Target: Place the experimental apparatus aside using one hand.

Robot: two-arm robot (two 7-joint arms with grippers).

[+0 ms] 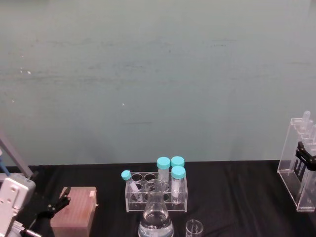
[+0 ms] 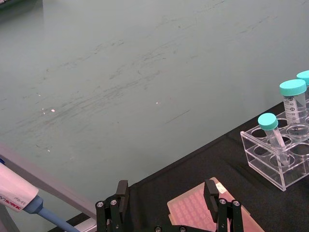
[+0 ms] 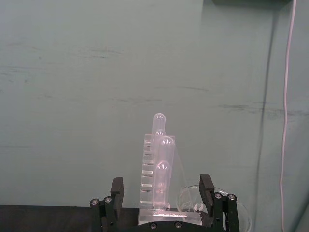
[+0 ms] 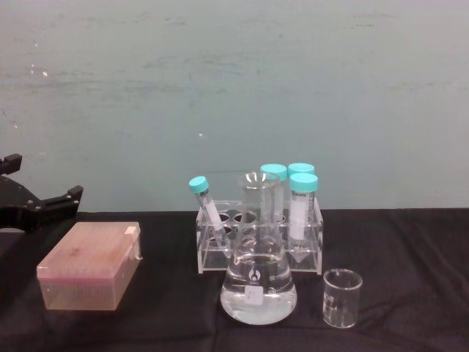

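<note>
Right pincer [image 3: 161,187] gapes wide astride the tall clear acrylic stand of round-topped tubes [image 3: 155,169] at the black desk [image 1: 237,182] right edge, well apart from the conical glass flask [image 4: 258,282]: set-down probably done, next a straight retreat without nudging; left pincer [image 2: 166,191] idles wide at left.

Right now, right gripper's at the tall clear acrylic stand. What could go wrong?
1. The tall clear acrylic stand is narrow; the right gripper, open, frames its lower part, so an off-centre close could tip it.
2. The conical glass flask of clear liquid stands beside the small glass beaker; an arm sweeping inward might knock either and spill.
Left gripper hangs by the pink box.
</note>
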